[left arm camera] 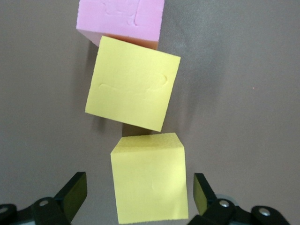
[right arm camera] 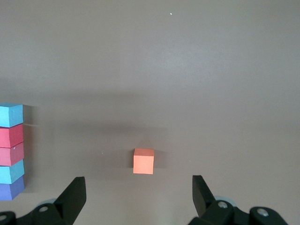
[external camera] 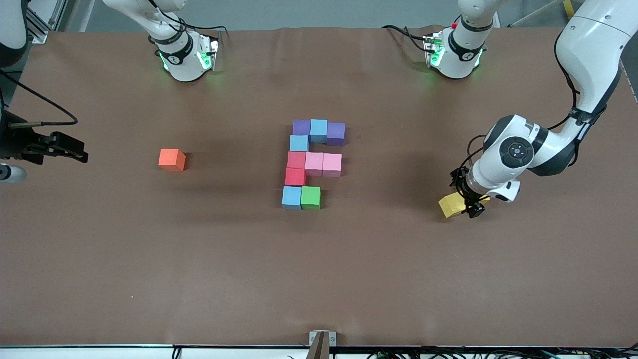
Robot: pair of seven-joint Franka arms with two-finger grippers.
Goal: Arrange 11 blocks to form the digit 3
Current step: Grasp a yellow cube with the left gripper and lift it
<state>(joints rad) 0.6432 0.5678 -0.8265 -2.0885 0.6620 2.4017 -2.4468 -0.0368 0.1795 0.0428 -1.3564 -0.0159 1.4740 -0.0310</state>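
Firstly, front view. Finds the digit 3 [external camera: 313,163] at mid-worktop, one cube short: gap in the row nearest the camera, just beside the green block [external camera: 310,197], toward the left arm's end. Places the yellow block [external camera: 450,206] well apart from that gap, at the left arm's end of the worktop [external camera: 319,279], turned askew. Puts the left end effector [external camera: 472,209] down at this block, hence clearly the nearer of the two. Records the right end effector [external camera: 67,148] waiting at the right arm's end, with the orange cube [external camera: 172,159] lying between it and the figure.

Next, left wrist view. Shows the left end effector [left arm camera: 138,194] with fingers apart, one on each side of the yellow block [left arm camera: 149,176], touching neither face; no long axis, faces nearly square to the pads. Shows also a second yellow cube [left arm camera: 133,82] and a pink cube [left arm camera: 122,18] just ahead; risk of nudging judged low.

Lastly, right wrist view. Shows the right end effector [right arm camera: 138,194] apart and empty, orange cube ahead.
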